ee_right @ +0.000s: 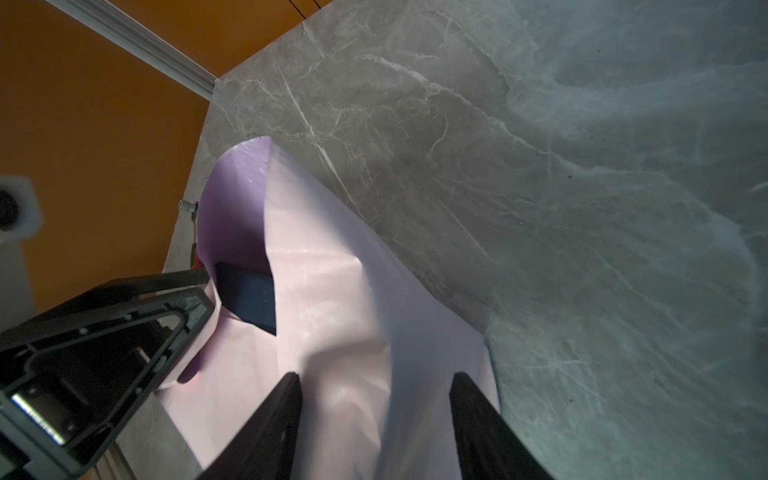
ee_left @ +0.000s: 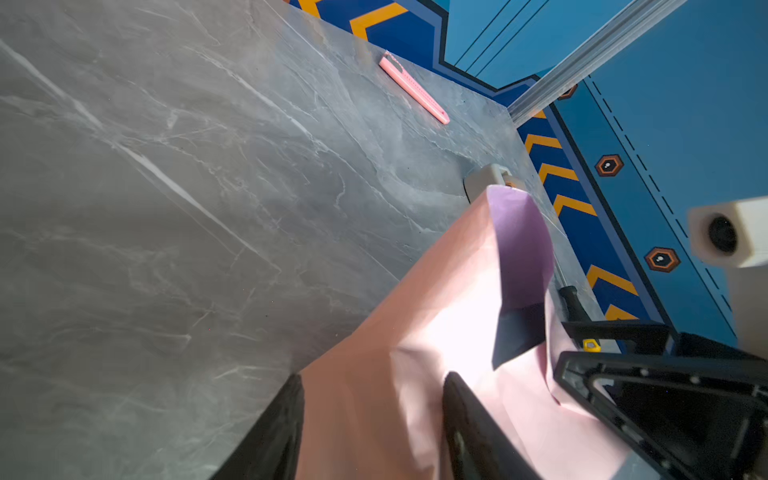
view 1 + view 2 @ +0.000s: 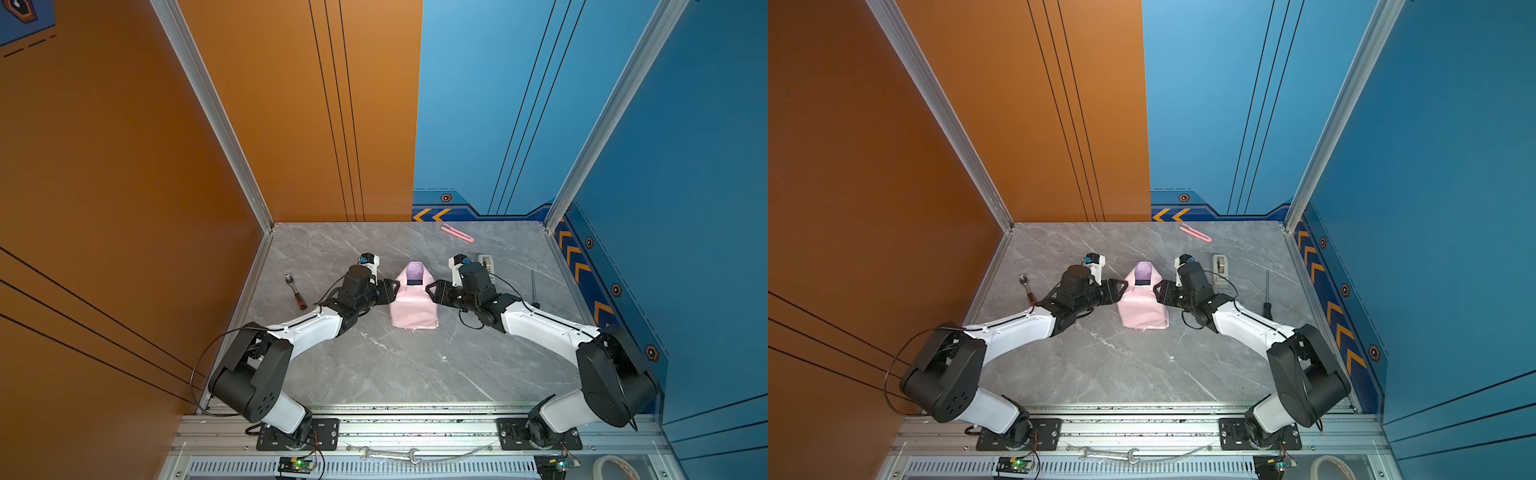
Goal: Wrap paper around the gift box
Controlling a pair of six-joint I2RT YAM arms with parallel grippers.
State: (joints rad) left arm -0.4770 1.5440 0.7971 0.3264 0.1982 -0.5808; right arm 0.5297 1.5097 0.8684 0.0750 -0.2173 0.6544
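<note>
Pink paper between left pincer fingers, dark gift box corner showing, pink cutter beyond

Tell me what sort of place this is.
Probably a robot test cell, not a home: two robot arms bolted to an aluminium rail, an orange wall and a blue wall boxing in a marble-look table.

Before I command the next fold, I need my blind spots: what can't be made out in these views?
- gift box: only a dark strip shows anywhere; the paper covers the rest.
- Near-end fold: too small in both top views, outside both wrist views.
- left gripper, right gripper: fingers straddle the paper in the wrist views; actual pinch undecidable, and too small from above.
- tape dispenser: left wrist view shows just its tip behind the paper.
</note>
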